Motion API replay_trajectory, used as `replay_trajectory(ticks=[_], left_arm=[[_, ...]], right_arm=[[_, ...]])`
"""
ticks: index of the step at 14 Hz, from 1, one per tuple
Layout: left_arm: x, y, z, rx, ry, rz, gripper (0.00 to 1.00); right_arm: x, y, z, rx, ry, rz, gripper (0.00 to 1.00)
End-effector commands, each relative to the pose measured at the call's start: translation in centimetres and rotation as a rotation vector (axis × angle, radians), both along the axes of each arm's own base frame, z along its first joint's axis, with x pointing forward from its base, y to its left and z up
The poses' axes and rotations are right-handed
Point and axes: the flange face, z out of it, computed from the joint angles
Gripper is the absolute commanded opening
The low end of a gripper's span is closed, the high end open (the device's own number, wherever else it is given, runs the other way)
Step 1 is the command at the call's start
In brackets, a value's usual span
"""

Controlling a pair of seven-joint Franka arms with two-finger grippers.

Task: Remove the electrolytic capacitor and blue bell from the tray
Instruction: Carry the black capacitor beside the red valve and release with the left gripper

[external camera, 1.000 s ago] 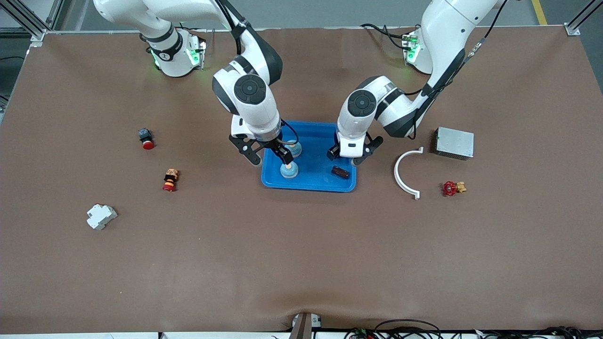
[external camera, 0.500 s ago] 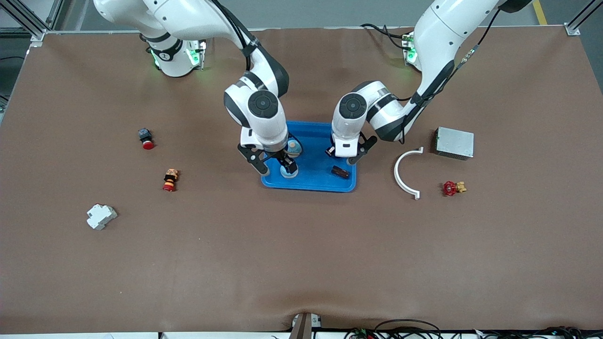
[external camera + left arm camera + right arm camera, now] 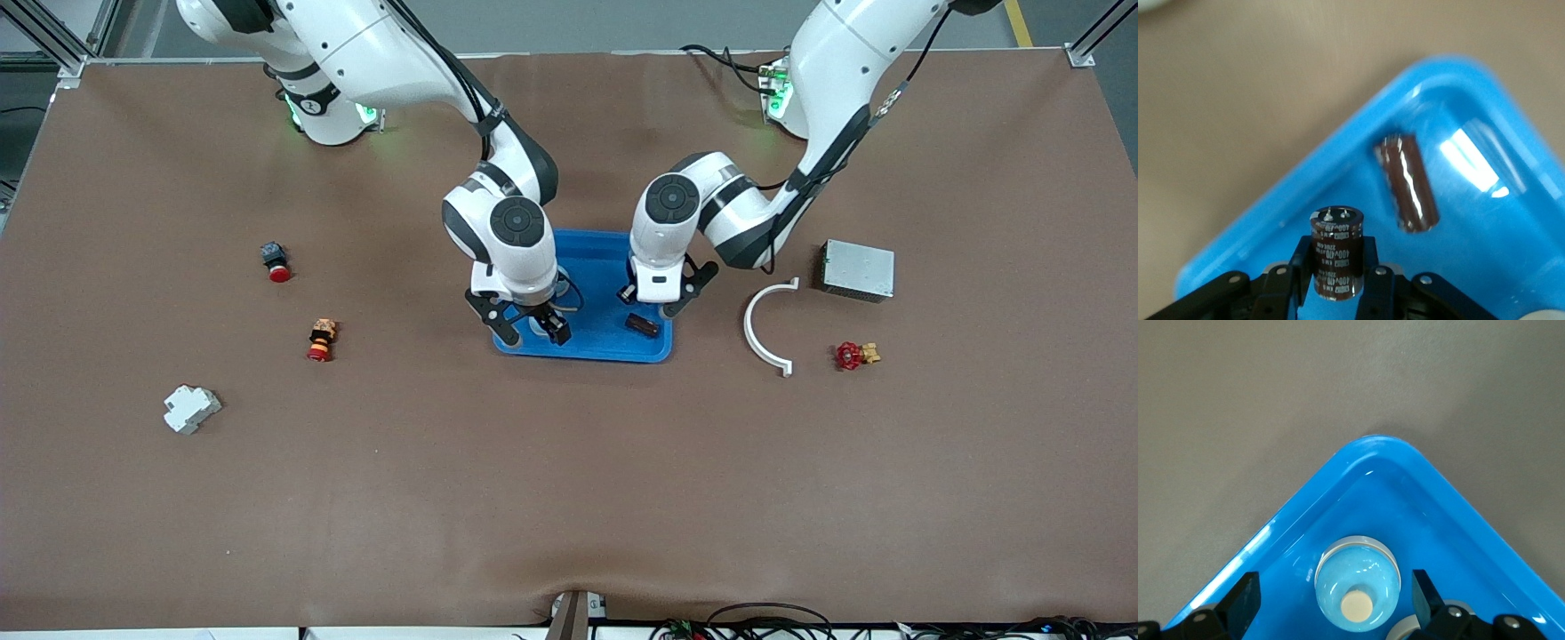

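right hand point(image 3: 532, 327) shifted toward tray's point(image 3: 605, 348) near edge, fingers spread around bell point(image 3: 1357, 585), left hand point(image 3: 655, 300) barely moved

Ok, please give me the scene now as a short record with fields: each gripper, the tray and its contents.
left gripper: over the blue tray, shut on a capacitor
right gripper: over the tray's corner toward the right arm's end, open, a bell standing between its fingers
tray contents: a second capacitor lying on its side; the bell; part of another bell beside it
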Motion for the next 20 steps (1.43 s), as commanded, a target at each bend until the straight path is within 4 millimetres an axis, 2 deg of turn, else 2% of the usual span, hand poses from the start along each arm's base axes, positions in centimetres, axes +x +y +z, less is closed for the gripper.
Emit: replay_trajectory(ticks=[1,4,6,9,10,12,15,17,19,20], left_arm=[[2.5,4.1,5.5,0.056,-0.065,-0.005,0.00],[5.1,9.3,7.1,0.110,-0.040,-0.047,0.00],[7.1,14.0,7.4,0.130,-0.017,-0.070,0.00],[9.6,22.2,5.8,0.141,0.053,-0.037,0.00],[9.7,23.9,4.5,0.133,0.079,-0.042,0.00],[9.7,26.1,2.2,0.119,0.116,-0.021,0.00],[8.6,26.6,-1.3,0.092,0.150,-0.021,0.00],[8.6,29.2,-3.1,0.073,0.158,0.017,0.00],[8.4,29.4,-4.5,0.084,0.159,-0.011,0.00],[8.4,29.3,-4.9,0.079,0.154,-0.004,0.00]], right_arm=[[-0.3,1.0,-0.8,-0.011,-0.015,-0.011,1.00],[-0.7,1.3,-1.3,-0.012,-0.014,-0.006,1.00],[-1.0,1.8,-1.5,-0.002,-0.022,-0.007,1.00],[-1.4,2.1,-2.1,-0.001,-0.021,-0.016,1.00],[-1.4,2.1,-2.1,-0.001,-0.022,-0.014,1.00],[-1.4,2.1,-2.5,-0.006,-0.018,-0.014,1.00],[-1.5,2.0,-3.3,-0.013,-0.023,-0.005,1.00],[-1.5,2.0,-3.4,-0.012,-0.024,-0.004,1.00],[-1.5,2.0,-3.4,-0.013,-0.025,-0.002,1.00],[-1.5,2.0,-3.4,-0.016,-0.028,0.003,0.97]])
